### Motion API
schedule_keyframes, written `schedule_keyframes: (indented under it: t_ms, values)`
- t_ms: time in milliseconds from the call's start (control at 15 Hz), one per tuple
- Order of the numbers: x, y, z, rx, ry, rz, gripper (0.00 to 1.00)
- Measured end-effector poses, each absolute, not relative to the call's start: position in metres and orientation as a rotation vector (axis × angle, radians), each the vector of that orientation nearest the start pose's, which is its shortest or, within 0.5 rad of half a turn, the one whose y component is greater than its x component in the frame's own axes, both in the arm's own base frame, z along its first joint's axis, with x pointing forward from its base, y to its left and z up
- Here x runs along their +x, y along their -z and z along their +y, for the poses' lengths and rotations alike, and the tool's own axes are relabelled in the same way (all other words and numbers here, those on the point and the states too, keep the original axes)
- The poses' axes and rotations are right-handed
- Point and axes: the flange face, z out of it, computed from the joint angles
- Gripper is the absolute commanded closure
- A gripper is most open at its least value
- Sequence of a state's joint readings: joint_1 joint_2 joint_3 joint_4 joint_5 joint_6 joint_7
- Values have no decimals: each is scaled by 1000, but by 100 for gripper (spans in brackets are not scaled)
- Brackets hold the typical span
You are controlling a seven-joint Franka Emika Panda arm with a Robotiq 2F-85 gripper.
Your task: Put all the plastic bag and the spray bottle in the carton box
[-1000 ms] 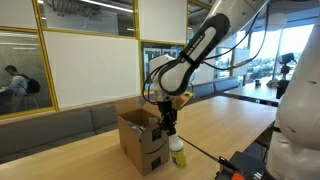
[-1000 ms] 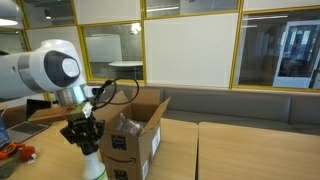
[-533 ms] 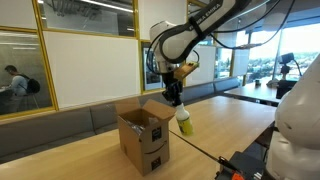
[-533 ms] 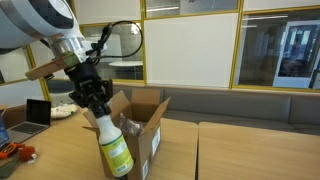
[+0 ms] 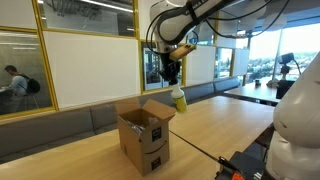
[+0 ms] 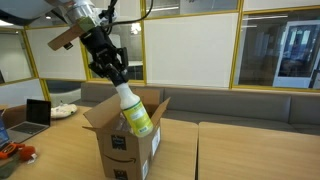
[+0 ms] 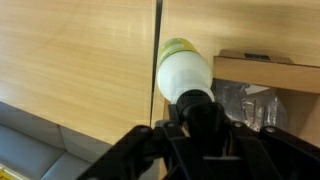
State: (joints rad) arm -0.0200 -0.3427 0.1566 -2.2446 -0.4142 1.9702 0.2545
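We hold the spray bottle (image 6: 134, 113) in the air, the tool (image 6: 112, 70) clamped on its black head, a little aside of the carton box (image 6: 125, 152); plastic bag (image 7: 243, 103) lies inside; next, we judge: centre over the opening, lower, release.

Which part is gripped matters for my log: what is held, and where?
The spray bottle, held by its black trigger head in the gripper.

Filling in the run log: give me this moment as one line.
end effector: shut on spray bottle | bottle: airborne, tilted, outside carton box | plastic bag: in box
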Motion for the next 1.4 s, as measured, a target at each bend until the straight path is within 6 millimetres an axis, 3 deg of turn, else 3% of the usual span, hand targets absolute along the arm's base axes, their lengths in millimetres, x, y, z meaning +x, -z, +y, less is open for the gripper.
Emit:
schedule_keyframes:
  t_ms: [333, 600, 1000, 1400]
  values:
    - [493, -536, 53, -3557, 376, -73, 82]
    - [522, -533, 63, -3505, 485, -111, 82]
    - [562, -494, 85, -3380, 537, -151, 82]
    - [578, -432, 109, -3345, 347, -183, 82]
